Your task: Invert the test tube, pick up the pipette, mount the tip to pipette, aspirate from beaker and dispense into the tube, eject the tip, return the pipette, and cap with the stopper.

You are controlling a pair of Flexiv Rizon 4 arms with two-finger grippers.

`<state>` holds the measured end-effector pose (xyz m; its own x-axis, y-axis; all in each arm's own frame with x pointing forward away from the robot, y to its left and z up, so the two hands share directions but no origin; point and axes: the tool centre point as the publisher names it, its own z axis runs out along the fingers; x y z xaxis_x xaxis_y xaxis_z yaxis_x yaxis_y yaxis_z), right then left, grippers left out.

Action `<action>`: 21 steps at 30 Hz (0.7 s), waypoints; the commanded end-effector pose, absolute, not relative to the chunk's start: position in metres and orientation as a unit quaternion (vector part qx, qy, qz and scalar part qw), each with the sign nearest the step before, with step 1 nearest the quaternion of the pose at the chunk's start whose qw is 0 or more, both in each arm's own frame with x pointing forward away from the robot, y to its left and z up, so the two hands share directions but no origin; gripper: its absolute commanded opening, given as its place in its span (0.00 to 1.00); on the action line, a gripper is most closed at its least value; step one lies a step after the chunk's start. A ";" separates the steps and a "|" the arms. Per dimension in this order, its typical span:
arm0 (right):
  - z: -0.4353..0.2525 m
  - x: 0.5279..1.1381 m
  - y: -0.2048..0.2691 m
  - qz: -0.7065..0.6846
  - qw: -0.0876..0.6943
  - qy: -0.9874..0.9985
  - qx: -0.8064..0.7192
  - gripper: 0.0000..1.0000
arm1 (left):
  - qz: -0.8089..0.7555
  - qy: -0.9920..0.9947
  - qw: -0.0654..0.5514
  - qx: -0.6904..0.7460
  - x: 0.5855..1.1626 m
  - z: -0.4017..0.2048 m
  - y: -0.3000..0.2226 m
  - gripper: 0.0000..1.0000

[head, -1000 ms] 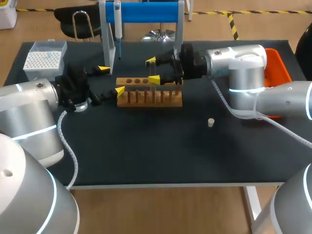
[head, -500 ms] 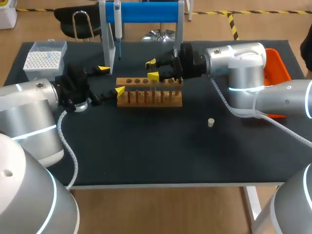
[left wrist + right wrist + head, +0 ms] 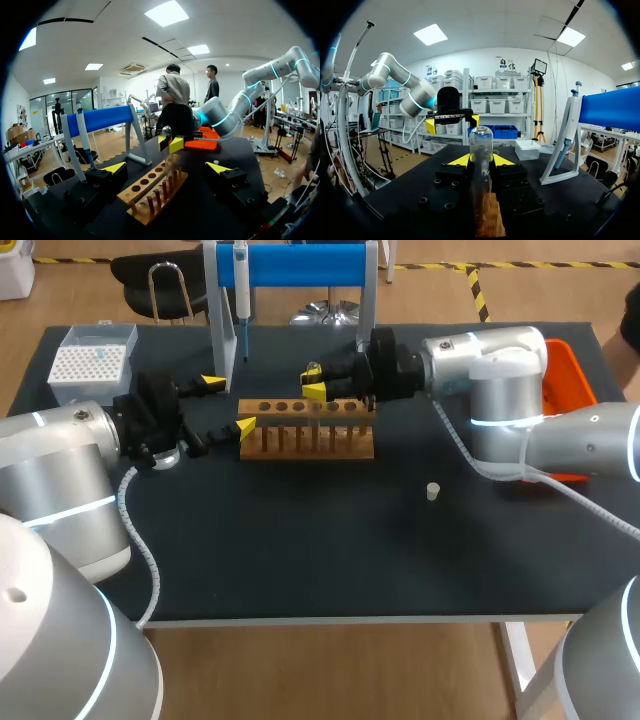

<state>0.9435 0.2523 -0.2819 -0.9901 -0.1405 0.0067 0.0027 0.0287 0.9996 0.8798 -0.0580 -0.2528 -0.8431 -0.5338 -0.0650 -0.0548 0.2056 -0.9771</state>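
Observation:
The clear test tube (image 3: 481, 150) stands with its round end up over the wooden rack (image 3: 305, 435). My right gripper (image 3: 314, 382) reaches in from the right, its yellow fingers pressed on both sides of the tube (image 3: 166, 133). My left gripper (image 3: 228, 405) is open at the rack's left end, one finger behind it and one in front, holding nothing. The pipette (image 3: 241, 285) hangs on the blue stand at the back. A small white stopper (image 3: 433, 491) lies on the mat to the right of the rack.
A box of pipette tips (image 3: 90, 355) sits at the back left corner. An orange tray (image 3: 570, 385) lies at the right edge behind my right arm. The blue stand's white legs (image 3: 222, 320) rise just behind the rack.
My right gripper's fingers have drawn together onto the test tube. The left arm has not moved.

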 end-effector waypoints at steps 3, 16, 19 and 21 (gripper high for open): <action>-0.278 0.943 0.252 -0.694 0.052 -0.716 0.047 0.00 | -0.599 0.750 0.202 -0.197 0.879 -0.253 -0.060 1.00; -0.261 0.942 0.252 -0.694 0.049 -0.717 0.044 0.00 | -0.599 0.750 0.202 -0.197 0.879 -0.253 -0.060 1.00; -0.256 0.942 0.251 -0.695 0.048 -0.716 0.043 0.00 | -0.599 0.750 0.202 -0.197 0.879 -0.253 -0.060 1.00; -0.253 0.941 0.252 -0.696 0.047 -0.716 0.043 0.00 | -0.599 0.750 0.202 -0.197 0.879 -0.253 -0.060 1.00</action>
<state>0.9453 0.2529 -0.2583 -0.9907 -0.1358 0.0081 0.0055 0.0199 0.9998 0.8798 -0.0578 -0.2528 -0.8433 -0.5336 -0.0646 -0.0551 0.2054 -0.9771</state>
